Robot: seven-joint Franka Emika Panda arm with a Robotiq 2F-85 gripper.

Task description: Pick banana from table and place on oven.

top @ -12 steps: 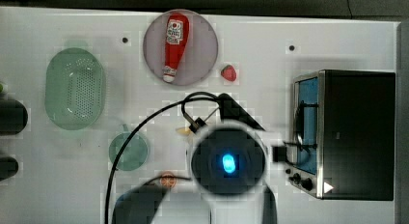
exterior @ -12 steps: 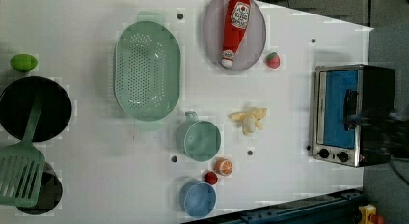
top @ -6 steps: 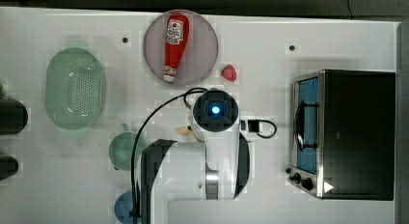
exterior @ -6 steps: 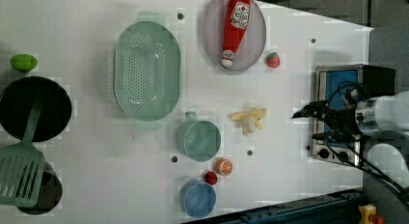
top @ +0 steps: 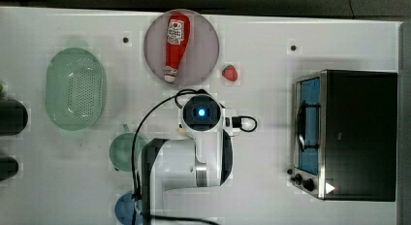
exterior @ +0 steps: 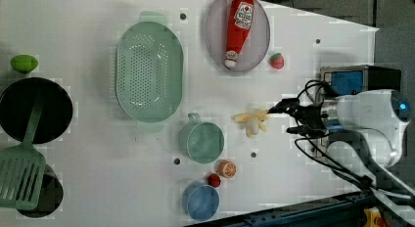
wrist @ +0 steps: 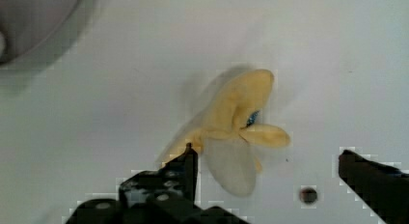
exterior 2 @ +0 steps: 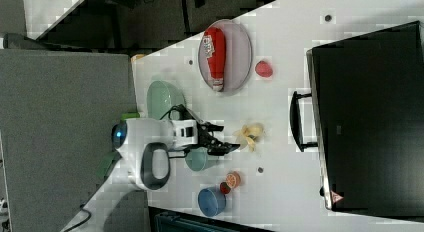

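Look first at the banana (wrist: 236, 132) in the wrist view: it is pale cream-yellow, half peeled, with soft peel flaps splayed out from a rounded yellow body and a small blue spot where the flaps meet. It lies flat on the white table (wrist: 96, 113), just ahead of your gripper (wrist: 270, 166), and nothing holds it.

Your gripper's jaws stand wide apart and empty. One black finger (wrist: 188, 161) sits at the banana's near edge, its tip against a peel flap in the picture; whether it truly touches, you cannot tell. The other finger is well off to the far side, past a small dark hole (wrist: 307, 195) in the tabletop.

In the left view, going left to right, the banana (exterior: 252, 122) comes first, then your gripper (exterior: 286, 117) just beside it, its upper fingertip right at the fruit's end, then the oven (exterior: 359, 79) behind the arm.

In the right view your gripper (exterior 2: 227, 137) reaches toward the banana (exterior 2: 250, 134), and the oven (exterior 2: 370, 122), black-topped with a bar handle, stands well beyond the fruit.
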